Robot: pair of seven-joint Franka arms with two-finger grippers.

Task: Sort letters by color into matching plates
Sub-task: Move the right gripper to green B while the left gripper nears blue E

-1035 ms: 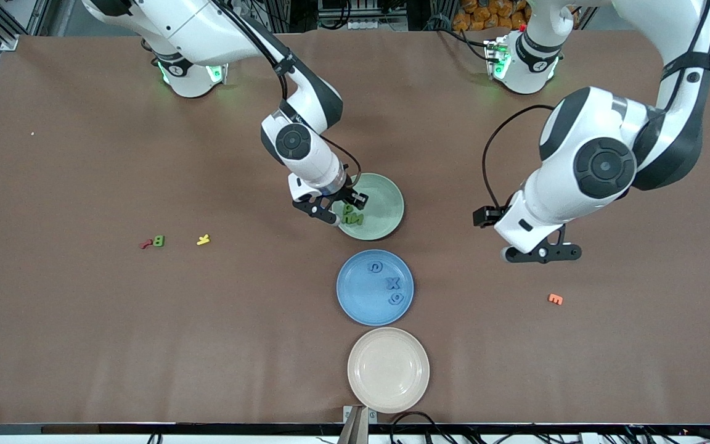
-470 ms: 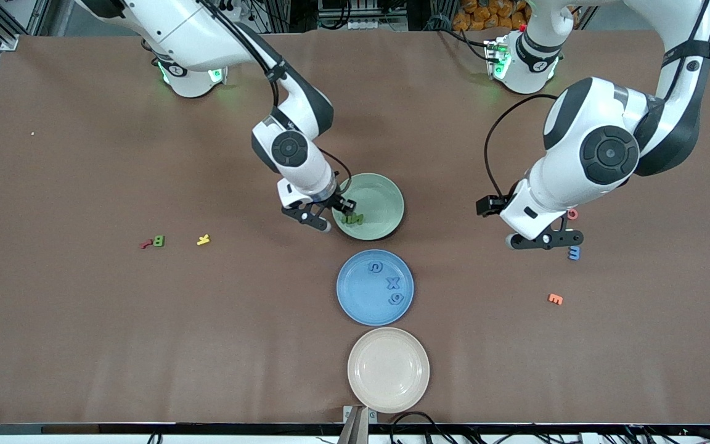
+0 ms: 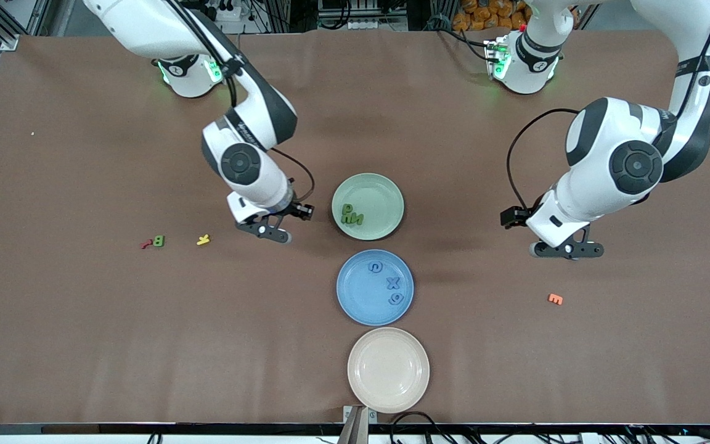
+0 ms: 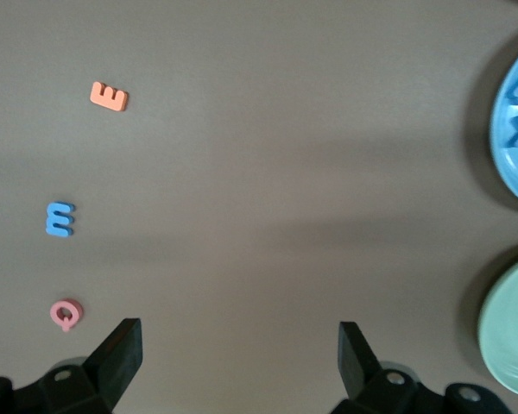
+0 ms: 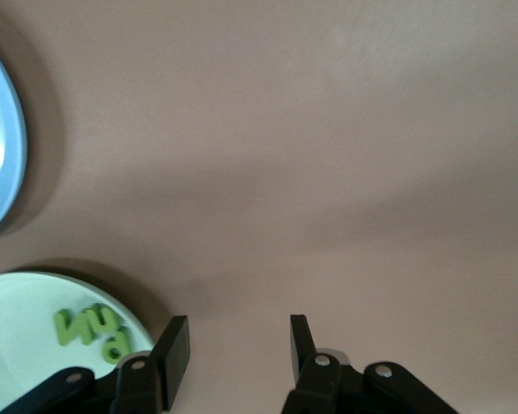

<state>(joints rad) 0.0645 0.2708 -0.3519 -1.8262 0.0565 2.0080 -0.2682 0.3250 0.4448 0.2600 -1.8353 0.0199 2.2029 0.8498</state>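
Two arms are what I see first, both up over bare table: the right gripper (image 3: 269, 227) hangs beside the green plate (image 3: 386, 191) toward the right arm's end, its fingers (image 5: 174, 347) parted with nothing between them, and the left gripper (image 3: 567, 249) hangs over the table toward the left arm's end, spread wide and empty. Three plates sit in a row down the middle, the green one farthest from the front camera, the blue plate (image 3: 358, 293) next, the beige plate (image 3: 388, 369) nearest. In the green plate I count three green letters (image 3: 351, 214) bunched near the rim on the right arm's side. In the blue plate lie three blue letters (image 3: 394, 283), spread apart. On the table toward the right arm's end a green B (image 3: 158, 240) touches a red piece (image 3: 145, 244), with a yellow piece (image 3: 203, 240) near them. From the left wrist view I see a blue E (image 4: 60, 218) between an orange E (image 4: 109, 96) and a pink Q (image 4: 66, 314), all apart on the table.
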